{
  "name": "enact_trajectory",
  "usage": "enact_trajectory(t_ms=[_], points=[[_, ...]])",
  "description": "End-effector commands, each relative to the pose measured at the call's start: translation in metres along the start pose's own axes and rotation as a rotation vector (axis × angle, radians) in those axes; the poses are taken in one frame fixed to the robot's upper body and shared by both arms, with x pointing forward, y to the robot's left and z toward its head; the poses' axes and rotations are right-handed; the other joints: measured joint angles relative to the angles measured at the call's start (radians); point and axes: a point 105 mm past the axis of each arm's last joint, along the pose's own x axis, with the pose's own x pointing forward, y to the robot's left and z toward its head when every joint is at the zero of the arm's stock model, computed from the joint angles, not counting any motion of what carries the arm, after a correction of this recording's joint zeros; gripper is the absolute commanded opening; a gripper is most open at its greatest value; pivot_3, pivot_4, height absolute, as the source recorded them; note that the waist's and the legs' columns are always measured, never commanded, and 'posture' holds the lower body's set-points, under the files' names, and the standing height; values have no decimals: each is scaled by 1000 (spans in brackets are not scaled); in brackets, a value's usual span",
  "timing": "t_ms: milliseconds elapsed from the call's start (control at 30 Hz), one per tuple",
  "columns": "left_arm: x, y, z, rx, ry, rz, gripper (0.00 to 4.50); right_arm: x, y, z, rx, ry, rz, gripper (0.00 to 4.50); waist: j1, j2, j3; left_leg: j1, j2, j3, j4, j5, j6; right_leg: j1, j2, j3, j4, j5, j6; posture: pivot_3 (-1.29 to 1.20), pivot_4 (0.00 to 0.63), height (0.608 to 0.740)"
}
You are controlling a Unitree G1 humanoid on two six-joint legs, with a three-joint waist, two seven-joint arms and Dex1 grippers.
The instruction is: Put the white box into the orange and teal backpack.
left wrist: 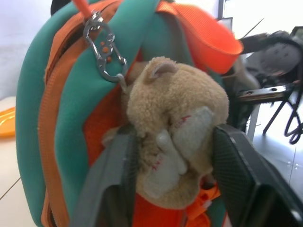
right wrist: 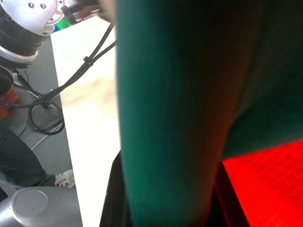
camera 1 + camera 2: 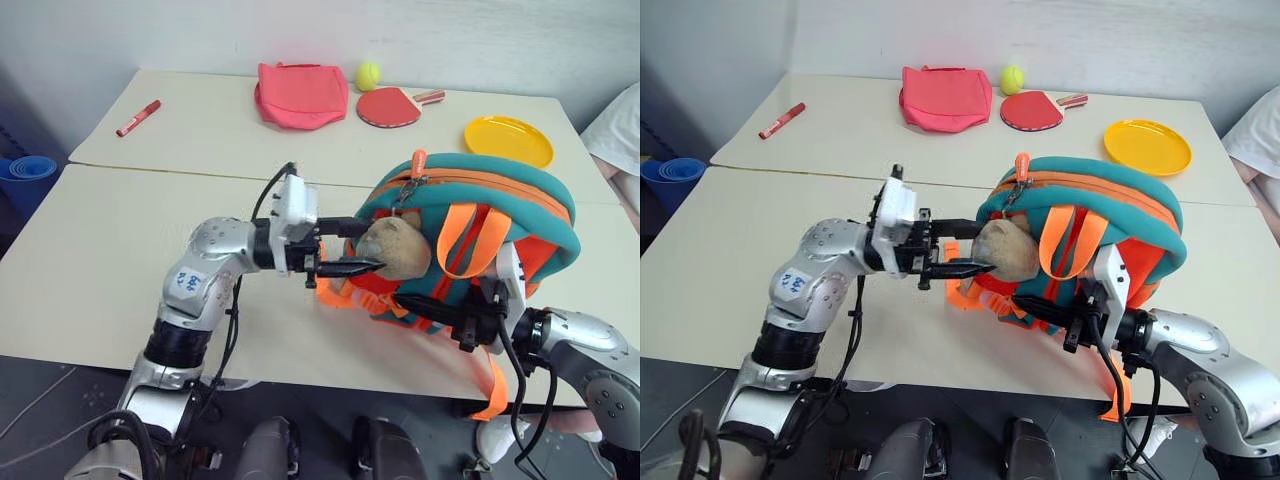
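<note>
The orange and teal backpack [image 3: 480, 185] stands upright near the table's front edge, right of centre, zipper pull on top. A tan teddy bear [image 3: 400, 250] hangs on its left face from a metal clip [image 1: 104, 52]. My left gripper [image 3: 355, 248] reaches in level from the left, its two black fingers [image 1: 111, 184] open on either side of the bear. My right gripper [image 3: 465, 322] is shut on the backpack's lower front, with teal fabric [image 2: 175, 118] pinched between its fingers. The white box is out of view.
Along the table's far side lie a flat pink-red bag [image 3: 300, 93], a yellow-green ball [image 3: 368, 75], a red paddle [image 3: 388, 107] and a yellow plate [image 3: 508, 140]. A red marker [image 3: 138, 118] lies far left. Blue cups [image 3: 25, 168] sit off the table's left edge.
</note>
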Motion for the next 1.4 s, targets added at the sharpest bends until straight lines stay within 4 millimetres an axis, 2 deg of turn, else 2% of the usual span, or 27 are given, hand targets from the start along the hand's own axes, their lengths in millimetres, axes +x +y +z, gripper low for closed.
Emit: enact_trajectory(t_ms=[33, 100, 167, 300, 400, 467, 667, 767, 867, 933, 1000, 1067, 1167, 1200, 1267, 1400], points=[[6, -2, 9, 33, -23, -27, 1121, 4, 7, 2, 6, -30, 30, 26, -1, 0, 0, 0, 0, 0, 0, 0, 0, 0, 0, 0, 0, 0, 0, 0, 150, 740], [-8, -5, 2, -5, 40, -60, 639, 4, 6, 2, 26, -51, 14, 26, -2, 0, 0, 0, 0, 0, 0, 0, 0, 0, 0, 0, 0, 0, 0, 0, 150, 740], [-28, -6, -2, -31, 110, -81, 397, 1, 5, 2, 29, -56, -2, 26, -6, 0, 0, 0, 1, 0, 0, 0, 0, 0, 1, 0, 0, 0, 0, 0, 150, 740], [-75, 24, 12, -95, 125, 58, 386, -14, -4, -1, 35, -59, -73, 26, -11, 0, 0, 0, 1, 0, -1, 0, 0, -1, 1, -1, 1, 0, 0, 0, 150, 740], [-99, 44, 17, -175, 76, 178, 386, -26, -8, -6, 34, -55, -129, 26, -5, 0, 0, 0, 1, 0, -1, 0, 0, -1, 1, -2, 1, 0, 0, 0, 150, 740], [-113, 56, 5, -244, 49, 291, 386, -32, -11, -8, 36, -68, -172, 26, -2, 0, 0, 0, 0, 0, -1, 0, 0, -1, 1, -3, 0, 0, 0, 0, 150, 740], [-141, 59, -52, -401, 128, 488, 386, -43, -10, -11, 52, -129, -264, 26, -4, 0, 0, 0, 0, 1, -1, 0, 0, -1, 1, -3, 1, 0, 0, 0, 150, 740], [-141, 56, -74, -424, 198, 496, 386, -45, -9, -10, 70, -167, -287, 26, -5, 0, 0, 1, 0, 2, -1, 0, 0, -1, 1, -4, 2, 0, 0, 0, 150, 740], [-124, 55, -82, -435, 190, 448, 386, -47, -8, -8, 84, -214, -304, 26, -3, 0, -1, 2, 0, 2, -1, 0, -1, -1, 1, -3, 2, 0, 0, 0, 150, 740], [-111, 46, -88, -380, 252, 362, 386, -48, -10, -1, 61, -259, -330, 26, -2, 0, -1, 2, 0, 2, -1, 0, -1, -1, 0, -2, 2, 0, 0, 0, 150, 740], [-86, 45, -72, -332, 193, 280, 386, -49, -14, 14, 31, -333, -346, 26, -2, 0, -1, 2, 0, 2, -1, 0, -1, -1, 0, -2, 2, 0, 0, 0, 150, 740], [-69, 51, -45, -313, 90, 239, 386, -47, -13, 23, 21, -366, -325, 26, -1, 0, -1, 1, 0, 3, -1, 0, -1, -1, 0, 0, 2, 0, 0, 0, 150, 740], [-57, 53, -22, -242, 62, 173, 386, -42, -9, 39, 39, -426, -272, 26, -2, 0, -1, 0, 0, 2, -1, 0, 0, -2, 0, 1, 2, 0, 0, 0, 150, 740], [-53, 57, -10, -284, 2, 176, 386, -42, -9, 47, 59, -470, -259, 26, -3, 0, -1, 0, 0, 2, -1, 0, -1, -2, 0, 1, 2, 0, 0, 0, 150, 740], [-51, 64, 0, -395, -55, 199, 386, -43, -10, 56, 77, -524, -263, 26, -2, 0, -1, 0, 0, 2, -1, 0, -1, -2, 0, 1, 2, 0, 0, 0, 150, 740], [-60, 57, -47, -437, 234, 219, 386, -49, -21, 62, 50, -575, -349, 26, -4, 1, -1, 0, 0, 3, -1, 0, 0, -2, 1, 0, 2, 0, 0, 0, 150, 740]])
